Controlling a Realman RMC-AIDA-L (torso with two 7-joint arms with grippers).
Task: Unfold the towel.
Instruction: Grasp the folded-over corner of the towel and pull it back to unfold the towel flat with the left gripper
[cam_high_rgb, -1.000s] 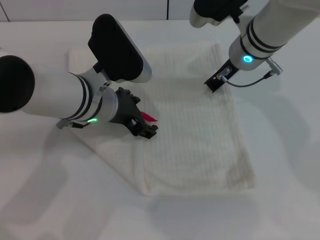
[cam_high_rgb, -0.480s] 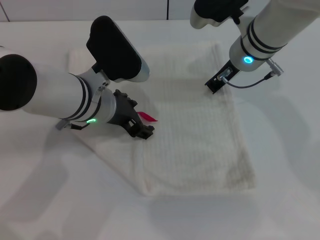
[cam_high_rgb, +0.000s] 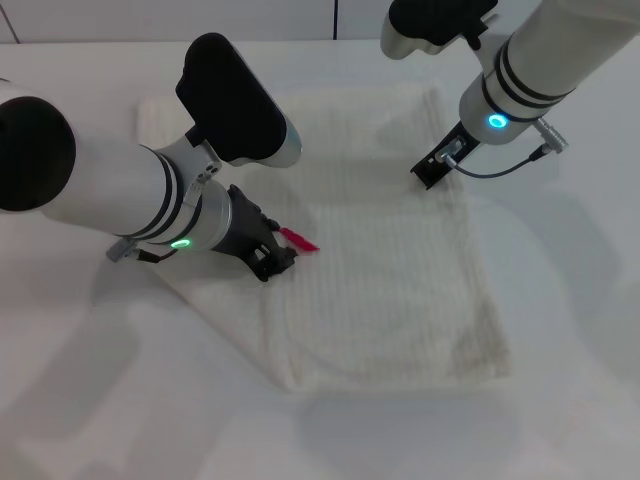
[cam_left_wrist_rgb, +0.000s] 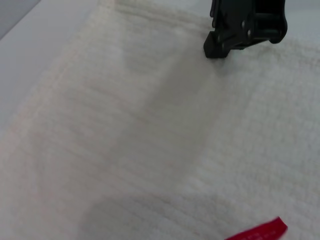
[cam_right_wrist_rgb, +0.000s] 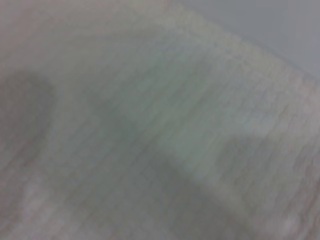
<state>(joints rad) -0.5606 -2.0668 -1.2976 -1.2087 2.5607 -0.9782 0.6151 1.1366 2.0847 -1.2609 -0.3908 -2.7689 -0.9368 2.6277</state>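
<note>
The cream-white ribbed towel (cam_high_rgb: 390, 250) lies flat on the white table, folded, with a doubled edge along its near-left side. Its small red tag (cam_high_rgb: 300, 240) lies on top near the towel's left part. My left gripper (cam_high_rgb: 273, 260) is low over the towel, just left of the tag. My right gripper (cam_high_rgb: 432, 170) touches the towel near its far-right edge. The left wrist view shows the towel (cam_left_wrist_rgb: 150, 125), the tag (cam_left_wrist_rgb: 257, 232) and the right gripper (cam_left_wrist_rgb: 245, 30) farther off. The right wrist view shows towel and some table.
The white table (cam_high_rgb: 560, 400) runs around the towel on all sides. My left arm's thick white forearm (cam_high_rgb: 110, 190) lies over the towel's left part. A cable (cam_high_rgb: 500, 165) hangs from my right wrist.
My left gripper has moved a little to the left, away from the red tag, which has stayed about where it was. The right gripper has not moved.
</note>
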